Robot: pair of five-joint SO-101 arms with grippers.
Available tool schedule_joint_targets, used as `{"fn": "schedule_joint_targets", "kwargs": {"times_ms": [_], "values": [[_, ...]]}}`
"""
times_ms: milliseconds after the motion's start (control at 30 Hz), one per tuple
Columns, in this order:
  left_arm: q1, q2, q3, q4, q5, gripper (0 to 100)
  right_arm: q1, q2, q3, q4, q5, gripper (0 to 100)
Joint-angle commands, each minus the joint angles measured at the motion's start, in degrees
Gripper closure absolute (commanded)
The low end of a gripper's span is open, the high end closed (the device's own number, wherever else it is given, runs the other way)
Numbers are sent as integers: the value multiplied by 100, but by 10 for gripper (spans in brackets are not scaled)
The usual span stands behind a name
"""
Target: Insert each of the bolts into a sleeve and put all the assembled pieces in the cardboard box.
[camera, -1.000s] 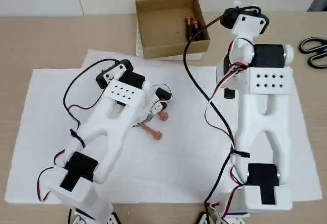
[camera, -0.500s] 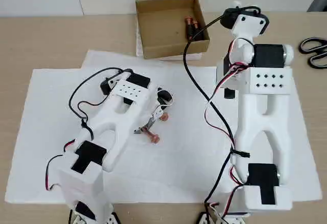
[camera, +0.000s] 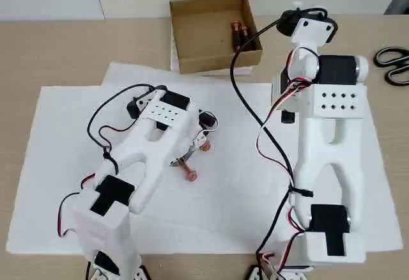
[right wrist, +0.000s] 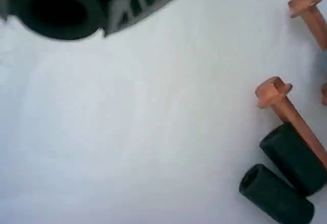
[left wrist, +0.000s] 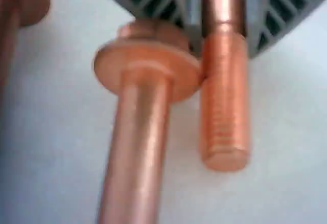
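Holding one copper bolt (left wrist: pixel 224 106) by its smooth part, the left jaws are closed on it low over the white sheet (camera: pixel 57 165), under the left arm (camera: pixel 153 139), and the end with the little grooves sticks out free. Trouble could start right here, because a loose bolt (left wrist: pixel 138 142) lies just beside it with its wide round collar touching the held one. If the arm lifts or swings, I think it may bump that loose bolt and send it rolling (round things roll easily on a flat sheet). The held bolt might also tip in the jaws, since smooth metal is slippery, and then its end would miss the hole in a sleeve. A third bolt (left wrist: pixel 18 4) lies near the two. The bolts are shiny and orange-brown, each a long straight stick with a flat collar and a small head on top. By the right jaws, under the right arm (camera: pixel 329 126), a black sleeve (right wrist: pixel 56 9) sits very close, but I cannot tell if those jaws are open or closed. Two more sleeves (right wrist: pixel 294 155) lie side by side on the sheet, short dark tubes, one touching another bolt (right wrist: pixel 286 109). The cardboard box (camera: pixel 201 37) stands at the far side of the surface (camera: pixel 64 43), well apart from the left arm, with some copper pieces (camera: pixel 238 34) inside.
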Motion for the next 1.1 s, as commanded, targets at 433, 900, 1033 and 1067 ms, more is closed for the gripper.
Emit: {"fn": "schedule_joint_targets", "kwargs": {"times_ms": [433, 900, 1033, 1067], "values": [[-492, -1433, -998, 1204, -1644, 993, 22, 92, -18, 66, 9, 995], [-1574, -2822, -963, 1301, -6576, 994, 22, 57, -26, 66, 0, 995], [-1433, -2804, -954, 1486, -7815, 994, 22, 57, -26, 66, 0, 995], [-1380, -2831, -954, 1503, -8088, 994, 22, 57, -26, 66, 0, 995]]}}
